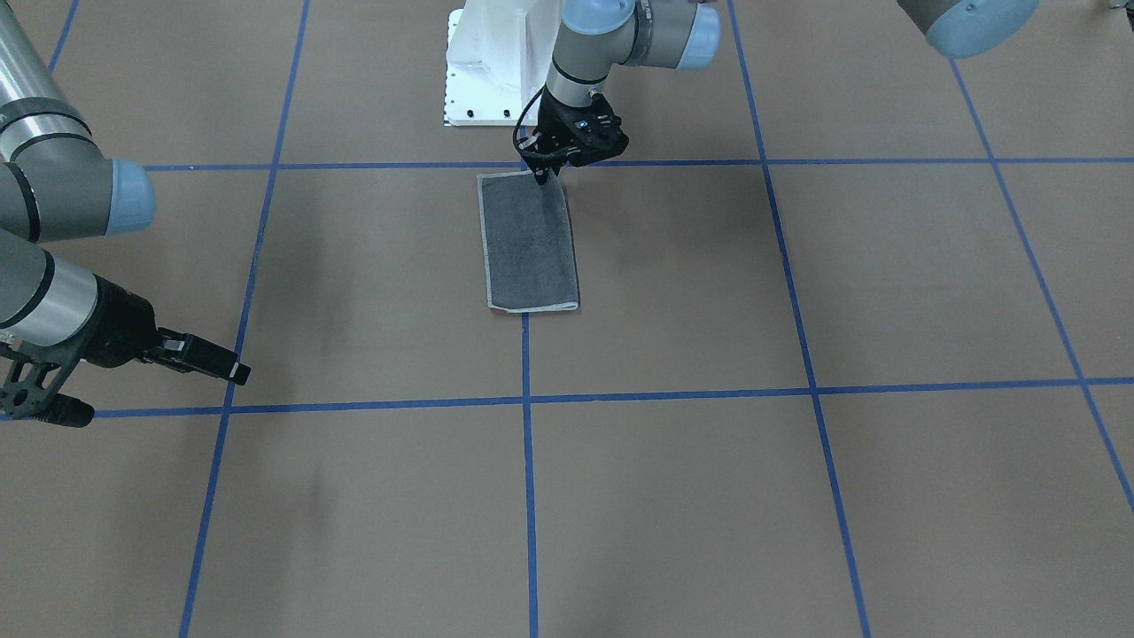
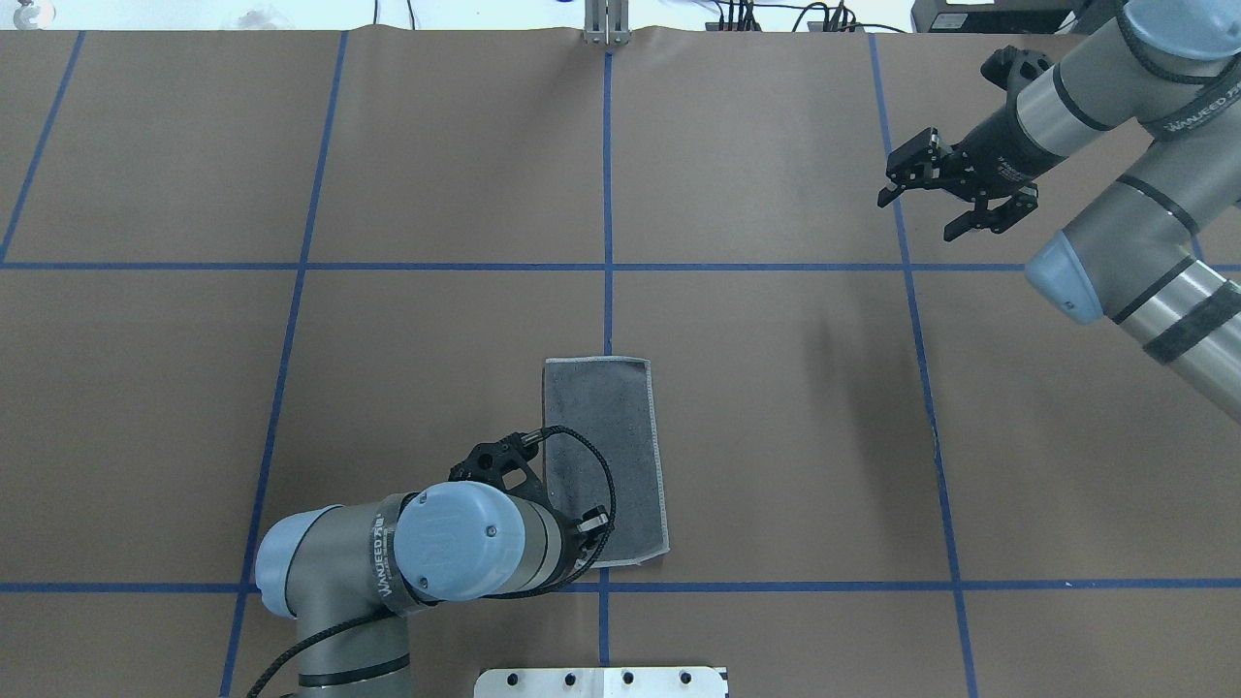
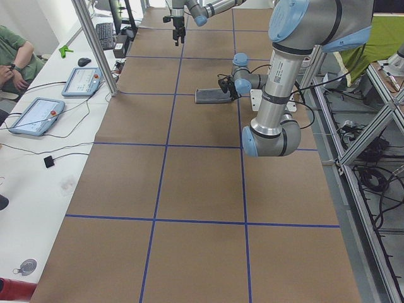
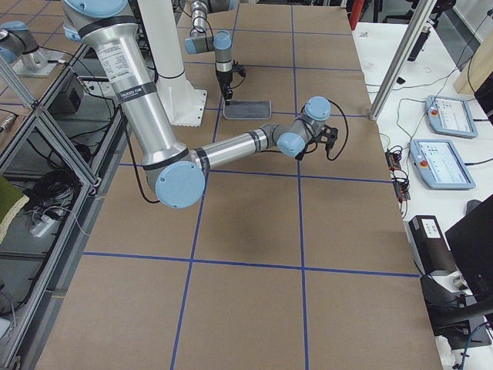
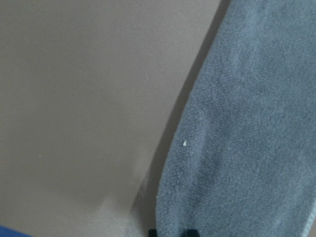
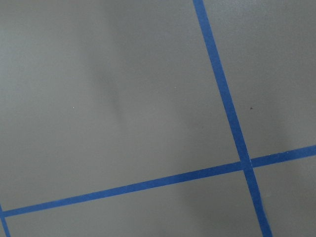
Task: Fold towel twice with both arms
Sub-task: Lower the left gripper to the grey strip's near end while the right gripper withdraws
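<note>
The towel [image 1: 530, 248] lies flat near the middle of the table as a narrow rectangle, dark grey face up, with a light stitched edge. It also shows in the overhead view as the towel [image 2: 620, 446]. My left gripper [image 1: 541, 176] points down at the towel's end nearest the robot base, fingertips drawn together on the edge. In the left wrist view, grey terry [image 5: 247, 128] fills the right half. My right gripper [image 2: 917, 217] hovers open and empty, far from the towel, over bare table.
The white pedestal base [image 1: 487, 71] stands just behind the towel's near end. Blue tape lines [image 2: 608, 194] grid the brown table. Beyond the table's far edge, a side bench carries two tablets [image 3: 79, 81], past an aluminium post [image 3: 95, 44], and a seated person [image 3: 12, 53].
</note>
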{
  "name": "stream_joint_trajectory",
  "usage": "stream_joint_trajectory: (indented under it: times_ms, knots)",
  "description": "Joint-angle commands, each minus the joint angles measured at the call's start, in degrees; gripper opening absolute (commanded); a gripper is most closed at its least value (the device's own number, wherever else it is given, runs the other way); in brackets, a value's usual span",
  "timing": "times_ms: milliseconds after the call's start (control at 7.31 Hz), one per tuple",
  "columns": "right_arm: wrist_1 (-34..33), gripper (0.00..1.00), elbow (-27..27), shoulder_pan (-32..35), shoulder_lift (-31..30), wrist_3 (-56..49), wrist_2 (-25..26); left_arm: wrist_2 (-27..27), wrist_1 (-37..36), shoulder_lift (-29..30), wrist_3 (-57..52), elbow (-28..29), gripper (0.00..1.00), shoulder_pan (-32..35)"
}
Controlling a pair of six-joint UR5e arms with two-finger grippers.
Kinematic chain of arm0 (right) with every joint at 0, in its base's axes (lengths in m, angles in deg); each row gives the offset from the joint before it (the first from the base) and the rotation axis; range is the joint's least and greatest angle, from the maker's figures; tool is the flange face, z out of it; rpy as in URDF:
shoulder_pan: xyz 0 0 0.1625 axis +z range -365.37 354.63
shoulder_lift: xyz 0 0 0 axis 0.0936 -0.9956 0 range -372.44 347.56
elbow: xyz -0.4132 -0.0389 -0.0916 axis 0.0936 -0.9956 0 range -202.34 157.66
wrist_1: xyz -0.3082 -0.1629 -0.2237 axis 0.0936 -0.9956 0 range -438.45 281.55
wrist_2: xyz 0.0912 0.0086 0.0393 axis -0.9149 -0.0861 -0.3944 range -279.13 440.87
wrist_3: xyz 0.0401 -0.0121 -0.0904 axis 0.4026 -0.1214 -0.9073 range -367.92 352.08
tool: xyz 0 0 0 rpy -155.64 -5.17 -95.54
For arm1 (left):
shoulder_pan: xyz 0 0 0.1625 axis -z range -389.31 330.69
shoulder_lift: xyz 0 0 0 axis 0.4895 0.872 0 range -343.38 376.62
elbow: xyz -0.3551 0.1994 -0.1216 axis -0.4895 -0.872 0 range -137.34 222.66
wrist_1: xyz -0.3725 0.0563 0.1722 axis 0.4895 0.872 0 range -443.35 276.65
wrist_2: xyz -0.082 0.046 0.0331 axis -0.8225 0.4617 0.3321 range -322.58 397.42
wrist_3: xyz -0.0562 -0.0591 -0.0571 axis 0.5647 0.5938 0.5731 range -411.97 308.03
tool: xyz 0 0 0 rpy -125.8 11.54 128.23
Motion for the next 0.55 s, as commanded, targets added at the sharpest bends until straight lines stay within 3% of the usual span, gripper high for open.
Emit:
stream_joint_trajectory:
  times_ms: [0, 411]
  knots:
    - [0.1, 1.00, -0.2, 0.0, -0.3, -0.1, 0.1, -0.1, 0.0, 0.6, 0.3, -2.3, 0.00, 0.3]
    - [0.2, 1.00, -0.2, 0.0, -0.8, -0.1, 0.3, -0.3, 0.2, 3.2, 0.4, -2.0, 0.00, 5.8]
